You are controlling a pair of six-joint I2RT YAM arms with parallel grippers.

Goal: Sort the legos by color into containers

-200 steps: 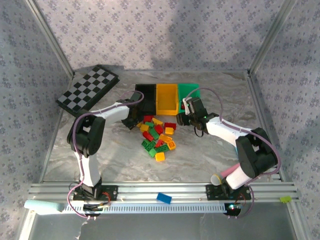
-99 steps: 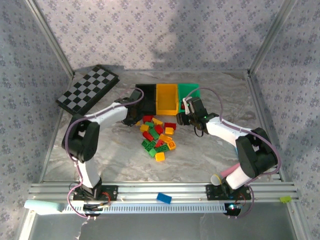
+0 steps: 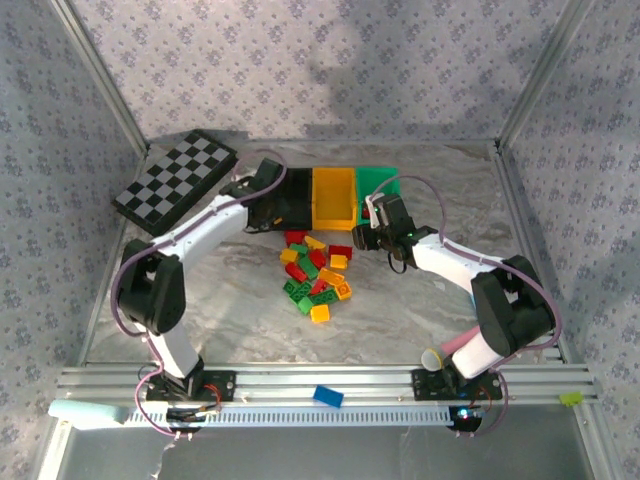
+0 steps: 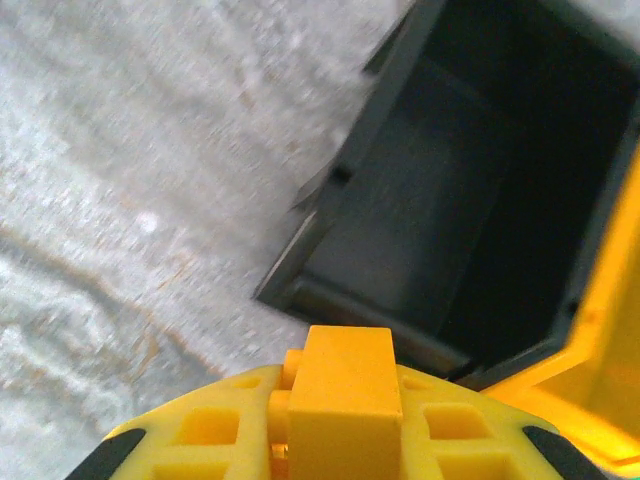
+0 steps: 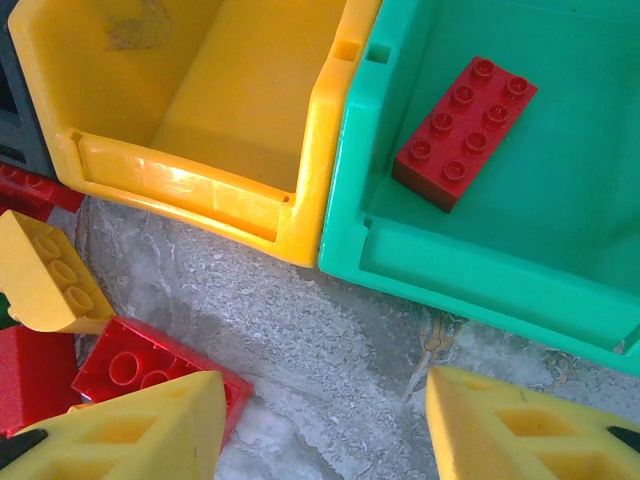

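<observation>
Most of the legos (image 3: 315, 275) are in a loose pile mid-table (image 3: 230, 300), just in front of the bins. One red brick (image 5: 463, 130) is lying flat, studs up, inside the green bin (image 5: 560, 230), so that one's in the wrong colour lol. The yellow bin (image 5: 200, 90) sits tight against the green one, with the black bin (image 4: 450, 200) on its other side. My left tool (image 4: 340, 440) is pinching a yellow brick (image 4: 345, 385) right at the black bin's near edge. My right tool (image 5: 325, 425) is spread with just table between the fingers, hovering in front of where yellow and green meet.
</observation>
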